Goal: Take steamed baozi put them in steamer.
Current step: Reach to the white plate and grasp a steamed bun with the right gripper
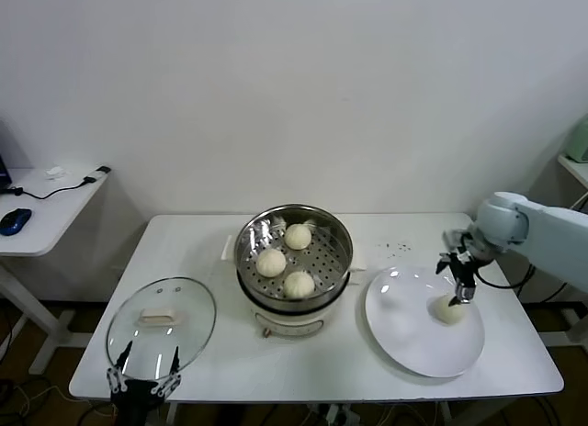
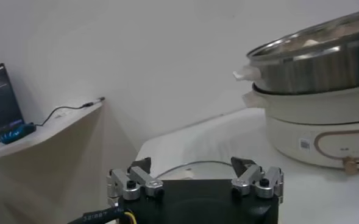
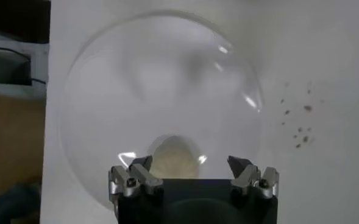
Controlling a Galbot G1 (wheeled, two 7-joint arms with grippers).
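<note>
White wall stands behind the white table (image 1: 211, 371). On the table the steamer (image 1: 294, 261) sits in the middle with three baozi (image 1: 271, 262) inside. One more bun (image 1: 449, 308) lies on the plate (image 1: 404, 339), to the right of the steamer. Right hand (image 1: 462, 292) hangs just above this bun, its fingers spread and grasping nothing. Left hand (image 1: 143, 382) hovers at the front table edge, near the glass lid (image 1: 161, 328), also released.
</note>
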